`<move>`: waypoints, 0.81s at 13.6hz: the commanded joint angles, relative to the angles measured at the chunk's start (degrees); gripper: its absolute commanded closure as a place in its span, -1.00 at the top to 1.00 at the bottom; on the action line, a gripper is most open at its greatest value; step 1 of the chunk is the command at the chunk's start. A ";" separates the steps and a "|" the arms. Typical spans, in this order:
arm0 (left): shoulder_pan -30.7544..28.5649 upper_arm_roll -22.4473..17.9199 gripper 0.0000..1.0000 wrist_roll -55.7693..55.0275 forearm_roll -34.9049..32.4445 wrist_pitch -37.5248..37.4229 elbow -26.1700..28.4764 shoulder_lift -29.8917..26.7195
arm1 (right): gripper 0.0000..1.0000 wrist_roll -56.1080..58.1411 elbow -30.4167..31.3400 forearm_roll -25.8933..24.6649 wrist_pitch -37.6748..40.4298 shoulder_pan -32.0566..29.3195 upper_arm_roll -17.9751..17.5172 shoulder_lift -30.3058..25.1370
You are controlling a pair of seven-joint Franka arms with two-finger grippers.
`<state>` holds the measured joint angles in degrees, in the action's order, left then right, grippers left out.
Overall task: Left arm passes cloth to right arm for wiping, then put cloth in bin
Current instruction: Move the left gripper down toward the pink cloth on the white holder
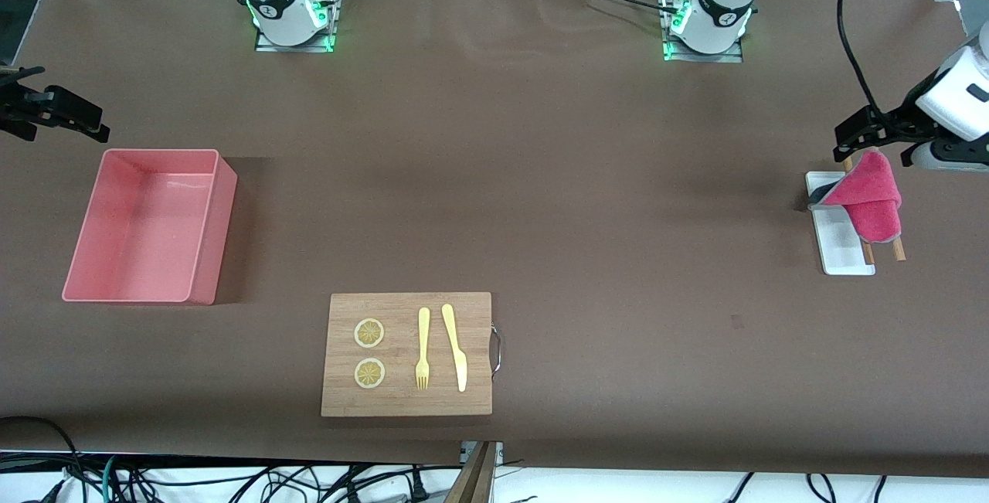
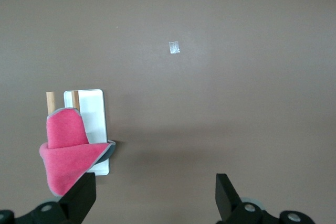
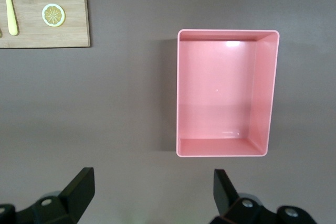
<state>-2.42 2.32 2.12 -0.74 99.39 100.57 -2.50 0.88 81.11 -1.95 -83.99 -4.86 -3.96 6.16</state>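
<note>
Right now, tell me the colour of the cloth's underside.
Grey: the cloth is crimson-pink with a grey reverse showing along its folded edge, best seen in the left wrist view.

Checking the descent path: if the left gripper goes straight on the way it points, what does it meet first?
Probably bare table. The left gripper, fingers open, points down at brown surface beside the cloth and white tray; one finger looks close to the cloth's edge, depth unclear.

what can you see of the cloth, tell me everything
The cloth is small, fluffy and crimson-pink, with a grey reverse showing at a turned-up edge. It lies folded over on itself, draped across two wooden sticks and one end of a flat white tray, at the left arm's end of the table. The open left end effector hovers above, not touching it.
</note>
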 commanded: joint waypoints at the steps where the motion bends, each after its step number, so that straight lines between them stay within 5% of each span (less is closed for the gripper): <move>1: 0.05 -0.03 1.00 -0.37 1.44 -0.69 1.03 -1.63 | 1.00 0.61 -0.08 -0.59 -0.03 -0.24 -0.34 0.09; 11: 0.05 0.06 1.00 0.08 3.64 -4.29 0.33 -0.14 | 1.00 0.70 2.12 -0.24 -0.30 -0.24 -0.17 1.13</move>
<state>-2.36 2.44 1.74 1.16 95.60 100.63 -2.57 0.88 83.18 -1.95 -84.52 -4.86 -3.97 7.19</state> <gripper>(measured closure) 0.000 0.000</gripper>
